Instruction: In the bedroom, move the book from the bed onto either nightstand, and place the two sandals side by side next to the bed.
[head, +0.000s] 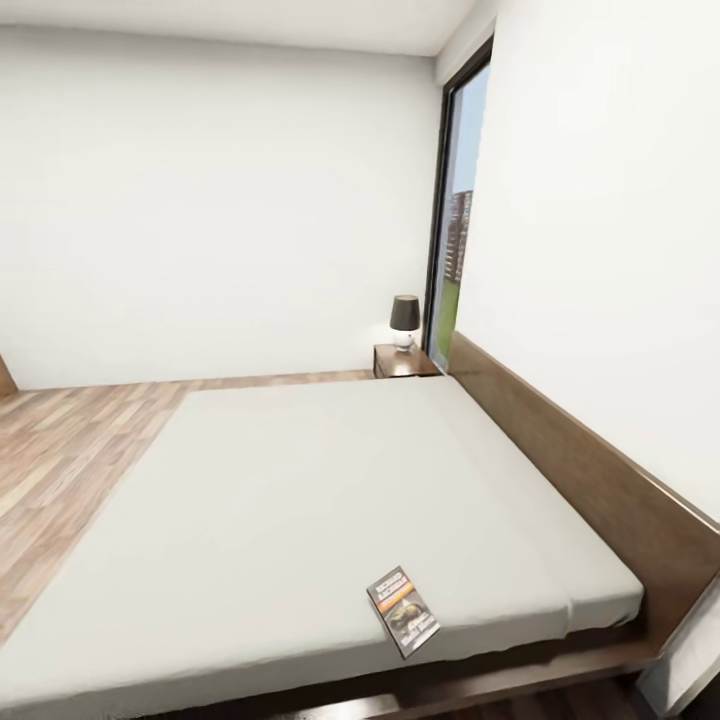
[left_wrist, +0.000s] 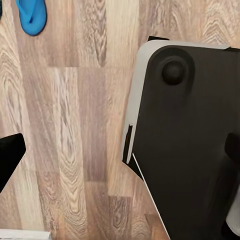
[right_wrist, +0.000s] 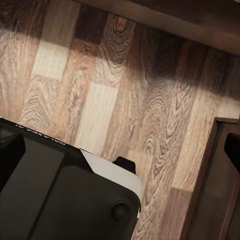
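The book (head: 402, 610) lies flat on the grey mattress of the bed (head: 300, 500), near its front edge and toward the right. A dark nightstand (head: 405, 361) stands at the far end of the bed, beside the headboard. One blue sandal (left_wrist: 31, 17) lies on the wood floor in the left wrist view, far from the fingers. My left gripper (left_wrist: 120, 152) hangs open over the floor, holding nothing. My right gripper (right_wrist: 120, 150) is open too, above bare planks.
A small lamp (head: 404, 320) with a dark shade stands on the nightstand, next to a tall window (head: 455, 220). My dark base (left_wrist: 190, 140) sits under both arms. A dark wooden frame edge (right_wrist: 190, 15) and a dark wooden panel (right_wrist: 215, 180) border the floor near the right gripper.
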